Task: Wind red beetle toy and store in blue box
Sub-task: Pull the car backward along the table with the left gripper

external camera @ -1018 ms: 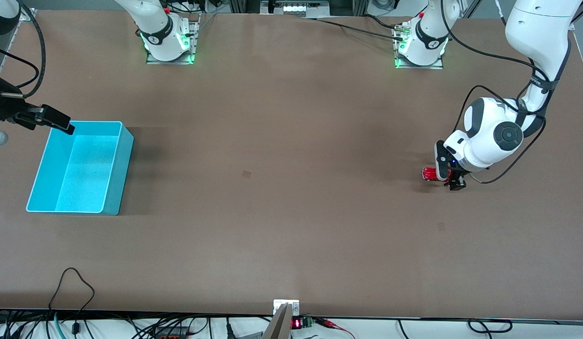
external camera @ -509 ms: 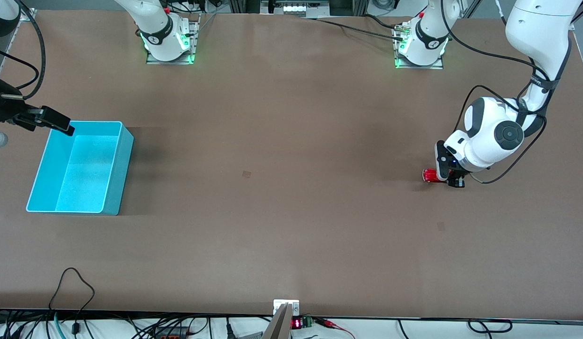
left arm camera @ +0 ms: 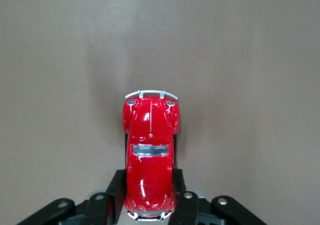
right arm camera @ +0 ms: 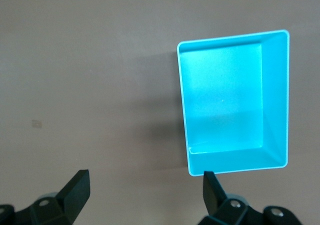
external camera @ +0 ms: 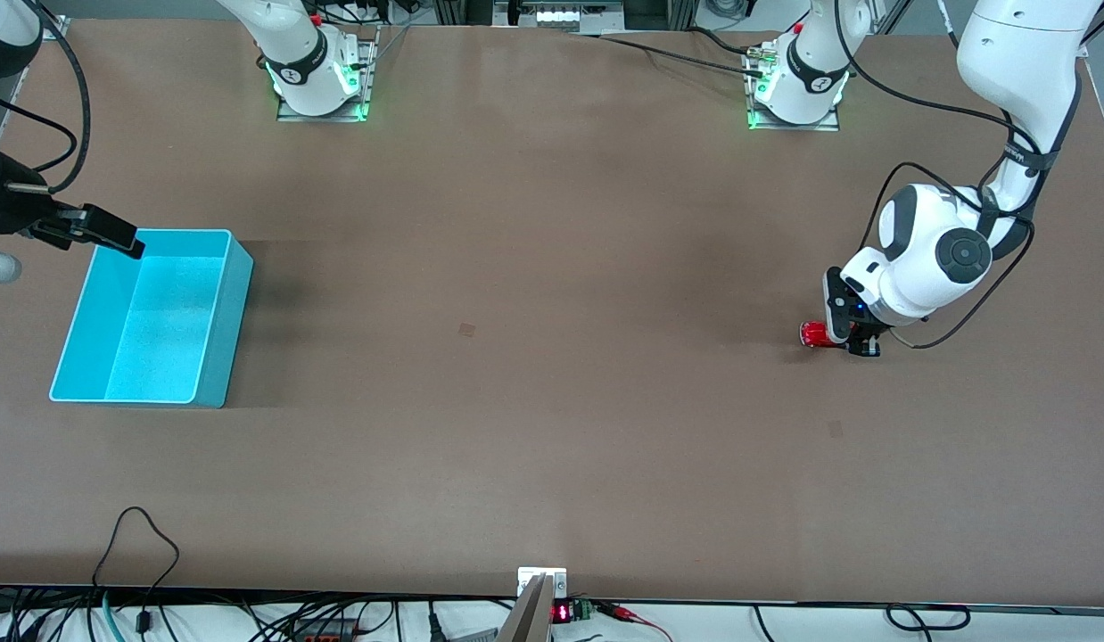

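Observation:
The red beetle toy [external camera: 815,333] is at the left arm's end of the table, low at the table surface. My left gripper [external camera: 853,344] is shut on it. In the left wrist view the black fingers [left arm camera: 116,186] clamp both sides of the toy's [left arm camera: 150,150] rear half, and its front bumper points away from the wrist. The blue box [external camera: 236,332] stands empty at the right arm's end. My right gripper [external camera: 90,225] is open and empty, above the table beside the box's corner nearest the robots' bases. The box's rim [right arm camera: 232,39] shows in the right wrist view between the wide-open right fingertips [right arm camera: 76,185].
Bare brown table lies between the toy and the box. Cables and a small device [external camera: 541,584] lie along the table edge nearest the front camera. The arm bases [external camera: 320,85] stand along the other long edge.
The left gripper's fingers drew in around the toy and the toy shifted slightly. The right gripper hardly moved.

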You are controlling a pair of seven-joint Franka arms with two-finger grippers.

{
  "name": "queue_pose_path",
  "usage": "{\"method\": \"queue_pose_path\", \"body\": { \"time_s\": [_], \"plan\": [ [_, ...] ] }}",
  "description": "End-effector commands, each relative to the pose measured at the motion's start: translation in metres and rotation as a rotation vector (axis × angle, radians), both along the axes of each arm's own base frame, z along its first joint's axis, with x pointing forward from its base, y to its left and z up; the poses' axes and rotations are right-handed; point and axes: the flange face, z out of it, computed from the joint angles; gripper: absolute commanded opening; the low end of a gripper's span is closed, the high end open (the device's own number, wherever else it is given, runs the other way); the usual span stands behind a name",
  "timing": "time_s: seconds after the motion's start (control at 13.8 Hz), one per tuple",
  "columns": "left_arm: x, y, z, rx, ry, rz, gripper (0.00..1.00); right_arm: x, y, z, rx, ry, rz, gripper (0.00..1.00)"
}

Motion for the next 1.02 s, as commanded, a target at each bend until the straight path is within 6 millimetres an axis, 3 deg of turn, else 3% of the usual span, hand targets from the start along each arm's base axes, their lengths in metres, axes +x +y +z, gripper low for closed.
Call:
{"method": "queue_pose_path", "body": {
  "time_s": [0.0,0.58,0.87,0.95],
  "plan": [
    [0.001,0.000,-0.003,-0.003,-0.002,-0.017,0.29,0.012,0.004,-0.036,0.011,0.095,0.018,1.00],
    [0.002,0.001,-0.006,-0.004,0.004,-0.015,0.28,0.010,0.013,-0.044,0.011,0.140,0.033,1.00],
    [0.008,0.025,-0.001,0.004,-0.005,0.005,0.28,0.013,0.012,-0.052,0.012,0.153,0.035,1.00],
    [0.008,0.041,0.001,0.004,0.003,-0.002,0.28,0.013,0.010,-0.053,0.012,0.155,0.032,1.00]
  ]
}}
